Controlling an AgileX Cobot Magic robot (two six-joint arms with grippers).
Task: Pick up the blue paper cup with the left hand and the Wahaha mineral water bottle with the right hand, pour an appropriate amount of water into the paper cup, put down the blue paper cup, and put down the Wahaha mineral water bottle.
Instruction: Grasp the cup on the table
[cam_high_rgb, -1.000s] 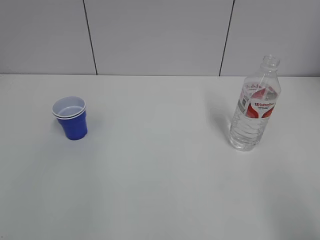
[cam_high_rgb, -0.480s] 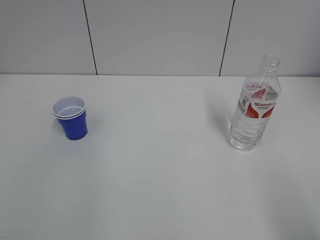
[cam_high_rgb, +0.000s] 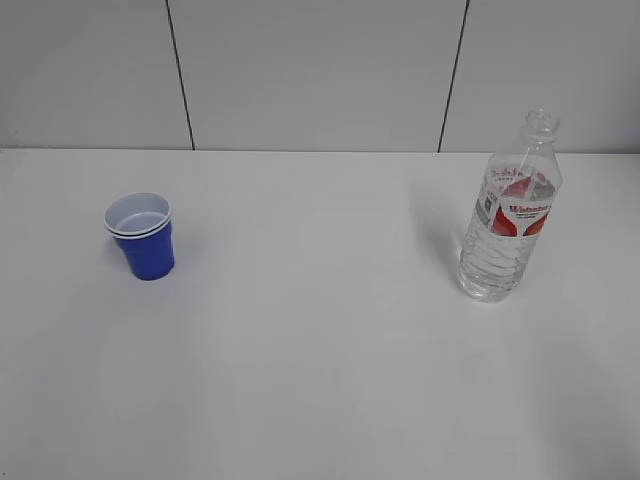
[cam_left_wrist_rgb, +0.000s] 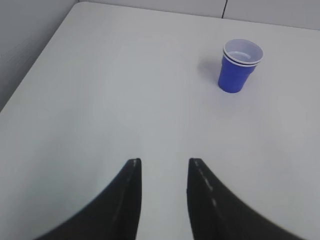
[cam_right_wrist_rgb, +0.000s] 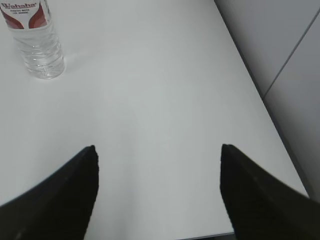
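The blue paper cup (cam_high_rgb: 144, 237) stands upright on the left of the white table; in the left wrist view it (cam_left_wrist_rgb: 238, 67) is far ahead and to the right. The Wahaha mineral water bottle (cam_high_rgb: 508, 215) stands upright on the right, capless; its lower part (cam_right_wrist_rgb: 36, 40) shows at the top left of the right wrist view. My left gripper (cam_left_wrist_rgb: 164, 162) is open and empty, well short of the cup. My right gripper (cam_right_wrist_rgb: 159, 149) is wide open and empty, well short of the bottle. Neither arm shows in the exterior view.
The white table (cam_high_rgb: 320, 350) meets a grey panelled wall (cam_high_rgb: 320, 70) at the back. Its left edge (cam_left_wrist_rgb: 30, 75) shows in the left wrist view. Its right edge (cam_right_wrist_rgb: 260, 105) and near edge show in the right wrist view.
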